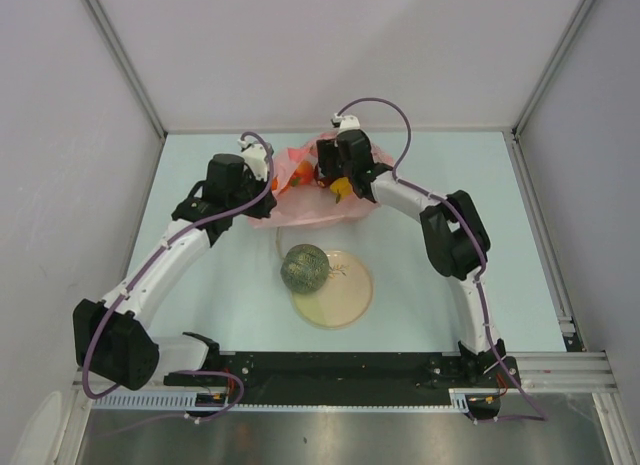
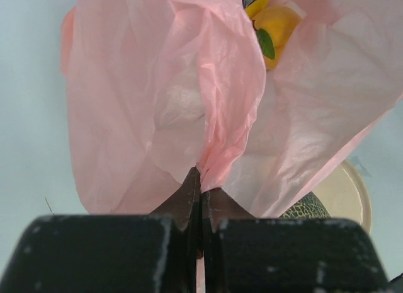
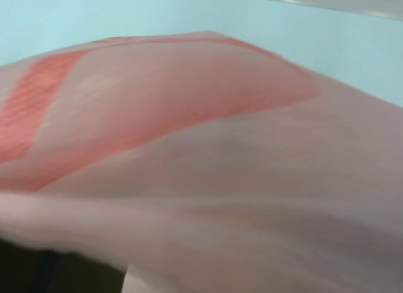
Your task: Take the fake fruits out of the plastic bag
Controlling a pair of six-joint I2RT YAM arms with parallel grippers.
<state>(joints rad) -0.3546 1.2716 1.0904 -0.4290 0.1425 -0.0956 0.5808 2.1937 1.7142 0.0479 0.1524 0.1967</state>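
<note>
Top view, bag: the pink bag [image 1: 300,200] lies crumpled at the middle of the far edge of the tabletop [image 1: 240,295].
Top view, left tool: the left tool [image 1: 272,177] meets the bag's left side.
Top view, right tool: the right tool [image 1: 338,177] hangs over the bag's right half, with a yellow fruit [image 1: 342,189] directly under it. Whether it grips the fruit cannot be told.
Top view, fruit already out: the melon [image 1: 303,268] sits on the left rim of the plate [image 1: 350,303], nearer the front edge.
Left wrist view, tool: the left tool [image 2: 200,179] is clenched on a gathered fold of the bag [image 2: 145,85].
Left wrist view, fruit: the yellow fruit [image 2: 280,25], bearing a green leaf, shows beyond the fold and to its right. The melon [image 2: 306,208] and plate [image 2: 346,192] peek out under the film.
Right wrist view: blurred bag [image 3: 220,167] fills most of the frame and no fingers show.
Governing relation: the yellow fruit lies across the bag from the left tool and beneath the right tool, so the right arm is judged nearer. Its long axis is too hidden to read.
</note>
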